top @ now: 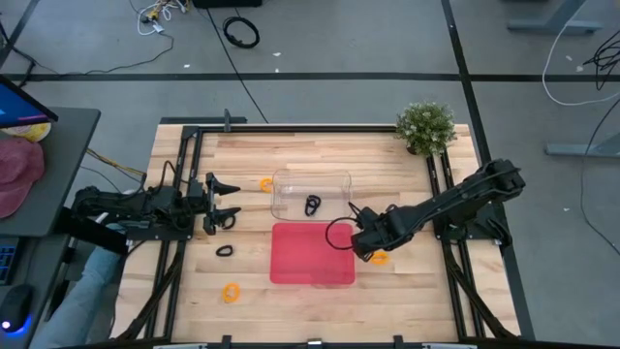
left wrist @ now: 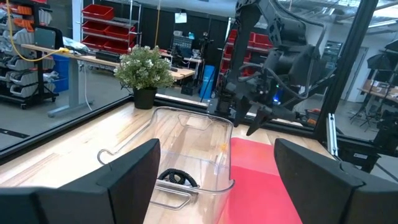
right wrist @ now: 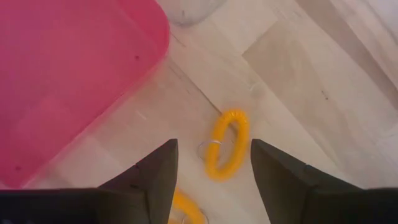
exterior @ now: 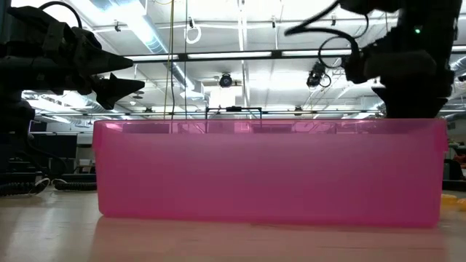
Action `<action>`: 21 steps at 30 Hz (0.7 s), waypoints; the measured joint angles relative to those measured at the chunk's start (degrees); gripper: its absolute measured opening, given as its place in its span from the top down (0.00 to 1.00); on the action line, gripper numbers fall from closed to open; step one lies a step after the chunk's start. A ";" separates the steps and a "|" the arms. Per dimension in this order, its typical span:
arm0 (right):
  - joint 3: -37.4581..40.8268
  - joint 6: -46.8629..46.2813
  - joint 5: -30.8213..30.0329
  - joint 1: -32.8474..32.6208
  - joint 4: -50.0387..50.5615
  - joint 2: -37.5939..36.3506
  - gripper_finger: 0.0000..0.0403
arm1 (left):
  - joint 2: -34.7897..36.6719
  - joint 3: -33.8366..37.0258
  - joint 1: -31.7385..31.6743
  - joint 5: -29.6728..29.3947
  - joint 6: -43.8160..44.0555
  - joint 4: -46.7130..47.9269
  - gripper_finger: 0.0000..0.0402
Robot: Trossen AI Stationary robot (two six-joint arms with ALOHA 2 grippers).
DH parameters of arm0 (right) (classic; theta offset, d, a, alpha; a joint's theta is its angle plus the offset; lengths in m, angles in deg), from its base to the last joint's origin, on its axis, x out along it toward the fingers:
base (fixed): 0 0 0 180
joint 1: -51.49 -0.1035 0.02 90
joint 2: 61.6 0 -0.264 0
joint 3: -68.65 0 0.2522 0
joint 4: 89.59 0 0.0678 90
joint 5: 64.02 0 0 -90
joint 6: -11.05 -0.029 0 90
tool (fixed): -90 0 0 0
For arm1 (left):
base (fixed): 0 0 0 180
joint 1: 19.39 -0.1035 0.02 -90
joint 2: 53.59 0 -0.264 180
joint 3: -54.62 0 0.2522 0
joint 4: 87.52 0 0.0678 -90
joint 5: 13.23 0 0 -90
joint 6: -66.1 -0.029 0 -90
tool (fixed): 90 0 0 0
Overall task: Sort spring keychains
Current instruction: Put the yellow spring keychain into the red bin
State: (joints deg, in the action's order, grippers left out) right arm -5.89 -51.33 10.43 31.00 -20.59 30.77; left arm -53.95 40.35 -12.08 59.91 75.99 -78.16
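From the high view, the right gripper is hanging just off the right edge of the red tray, right over an orange keychain lying on the table; the left gripper is waiting at the left side of the table with its jaws spread wide and nothing between them, close to a black keychain. One black keychain is already lying in the clear tray, and two more orange ones are sitting loose on the wood, so the sorting is looking only partly done and the step in hand appears to be the pickup of the orange piece beside the red tray. The low view is showing mostly the wall of the red tray, with both arms hanging above it and a bit of an orange keychain visible. The left wrist view is looking past the open left fingers toward the clear tray holding its black keychain, with the plant and the right arm beyond. In the right wrist view the jaws are standing apart and empty, the orange keychain is lying on the wood just ahead of and between the fingertips, not yet touched, and a second orange one is lying nearer the wrist. The next move likely calls for coming down so the fingers straddle the loop, then closing.
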 joint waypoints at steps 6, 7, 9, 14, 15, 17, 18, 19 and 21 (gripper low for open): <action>7.94 -0.71 3.32 1.99 -6.44 -0.64 0.49 | 0.00 0.02 0.00 0.00 0.00 0.00 0.20; 9.66 -0.53 4.75 2.61 -8.78 -0.64 0.49 | 0.00 -0.01 0.00 0.00 0.00 0.00 0.20; 12.93 0.85 7.32 3.86 -14.29 -0.62 0.49 | 0.00 0.01 0.00 0.00 0.00 0.01 0.20; 19.17 2.29 10.45 6.13 -21.45 -1.23 0.49 | 0.00 0.02 0.00 0.00 0.00 0.00 0.20; 19.59 1.65 10.46 6.34 -21.76 -1.27 0.50 | 0.00 0.02 0.00 0.00 0.00 0.00 0.20; 20.18 1.17 10.48 6.58 -21.28 -1.47 0.51 | 0.00 0.02 0.00 0.00 0.00 0.02 0.20; 20.18 1.17 10.48 6.60 -21.04 -1.46 0.53 | 0.00 0.02 0.00 0.00 0.02 0.00 0.20; 20.18 1.36 10.41 6.60 -20.92 -1.42 0.55 | 0.00 0.02 0.00 0.00 0.00 -0.02 0.20; 20.16 2.29 10.09 6.60 -20.58 -1.37 0.60 | 0.00 0.01 0.00 0.03 0.01 0.03 0.20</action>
State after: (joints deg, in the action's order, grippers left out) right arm 14.27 -49.04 20.52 37.60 -41.17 29.40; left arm -53.95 40.36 -12.08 59.94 76.00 -78.13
